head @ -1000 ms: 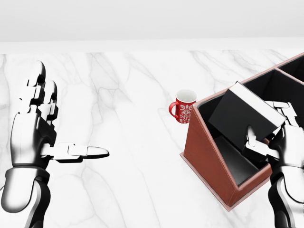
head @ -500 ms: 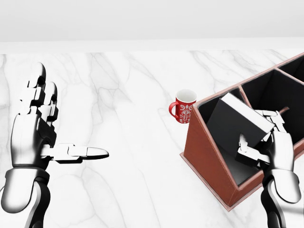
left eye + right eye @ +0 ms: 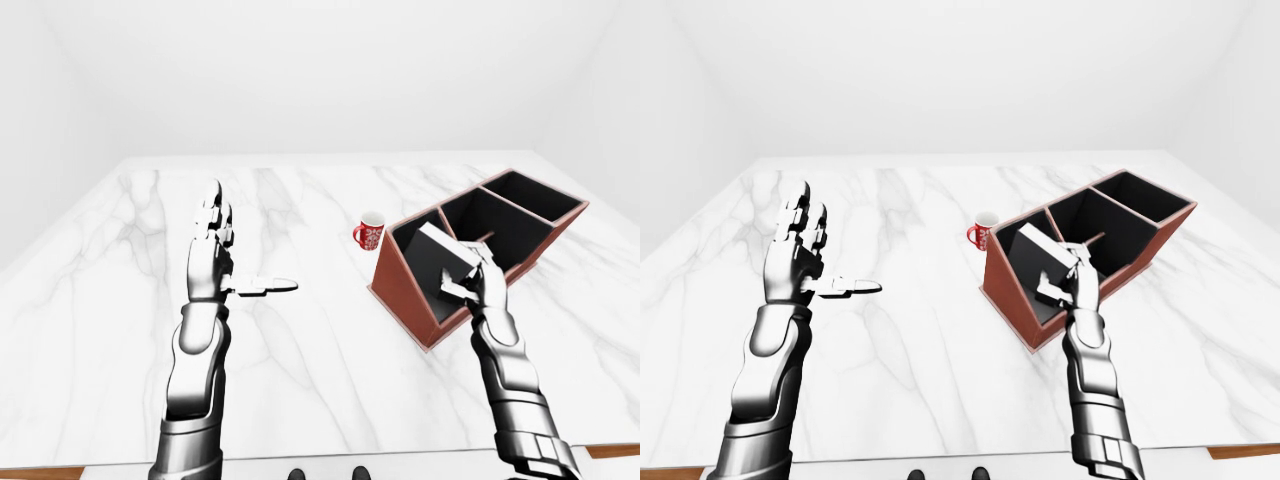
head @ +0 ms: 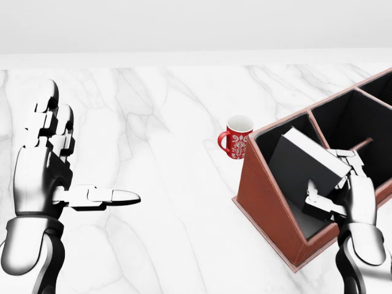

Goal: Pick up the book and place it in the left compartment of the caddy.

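The right hand (image 4: 343, 187) pinches the dark book (image 4: 304, 166) by its lower right corner, fingers closed round it; the book stands tilted inside the leftmost compartment of the red-brown caddy (image 4: 264, 196). At ten o'clock from the caddy, just beside its left end, a red patterned mug (image 4: 236, 138) stands upright on the white marble table (image 4: 165, 202). The left hand (image 4: 52, 165) hangs spread and empty, well apart at nine o'clock.

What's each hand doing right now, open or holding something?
Left hand: open, empty, raised above the table.
Right hand: closed on the book, which is tilted in the caddy's left compartment.
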### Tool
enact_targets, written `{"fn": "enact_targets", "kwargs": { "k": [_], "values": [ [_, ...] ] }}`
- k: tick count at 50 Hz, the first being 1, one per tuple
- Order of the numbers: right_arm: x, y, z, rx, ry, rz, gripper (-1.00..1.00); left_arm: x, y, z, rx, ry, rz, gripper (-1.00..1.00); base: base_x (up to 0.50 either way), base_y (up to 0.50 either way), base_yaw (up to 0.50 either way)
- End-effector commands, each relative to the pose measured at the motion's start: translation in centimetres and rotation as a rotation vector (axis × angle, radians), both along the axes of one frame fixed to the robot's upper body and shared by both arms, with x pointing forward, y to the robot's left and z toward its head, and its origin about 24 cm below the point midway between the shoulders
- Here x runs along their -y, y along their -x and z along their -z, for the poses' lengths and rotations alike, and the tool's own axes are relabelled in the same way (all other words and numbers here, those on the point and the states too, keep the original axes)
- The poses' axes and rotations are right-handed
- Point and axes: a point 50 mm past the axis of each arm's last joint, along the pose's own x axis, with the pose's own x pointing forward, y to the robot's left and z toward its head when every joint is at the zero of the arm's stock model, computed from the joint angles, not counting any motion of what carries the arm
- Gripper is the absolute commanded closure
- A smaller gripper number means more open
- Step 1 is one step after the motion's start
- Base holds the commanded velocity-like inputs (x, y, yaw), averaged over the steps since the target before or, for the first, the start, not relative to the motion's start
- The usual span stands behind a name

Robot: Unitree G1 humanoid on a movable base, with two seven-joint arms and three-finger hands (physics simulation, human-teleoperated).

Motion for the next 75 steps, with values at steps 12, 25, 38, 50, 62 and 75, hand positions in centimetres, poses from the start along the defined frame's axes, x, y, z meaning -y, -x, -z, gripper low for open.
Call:
{"fn": "enact_targets", "kwargs": {
  "k": [12, 25, 38, 50, 62, 75],
  "values": [
    [1.3, 0.9, -0.4, 0.033, 0.023, 0.015, 0.79, -0.1, -0.1, 0.0, -0.002, 0.0, -0.001, -1.0, 0.0, 0.0, 0.0],
    [1.1, 0.8, -0.6, 0.039, 0.024, 0.013, 0.14, 0.1, 0.1, 0.0, 0.0, 0.0, 0.001, -1.0, 0.0, 0.0, 0.0],
    [0.8, 0.5, -0.9, 0.044, 0.019, 0.008, -0.24, 0.0, 0.0, 0.1, -0.003, 0.002, 0.001, -1.0, 0.0, 0.0, 0.0],
    [-0.3, -0.4, -2.3, 0.087, 0.023, -0.003, -0.33, 0.0, 0.0, 0.0, -0.001, 0.003, 0.0, -1.0, 0.0, 0.0, 0.0],
    [-1.4, 2.4, -10.8, 0.475, 0.052, -0.065, -0.34, 0.1, 0.2, -0.3, 0.014, 0.003, 0.002, -1.0, 0.0, 0.0, 0.0],
    [-4.2, 5.0, -16.7, 0.78, 0.027, -0.166, -1.0, 0.1, 0.5, -1.4, 0.065, 0.005, 0.003, -1.0, 0.0, 0.0, 0.0]
  ]
}}
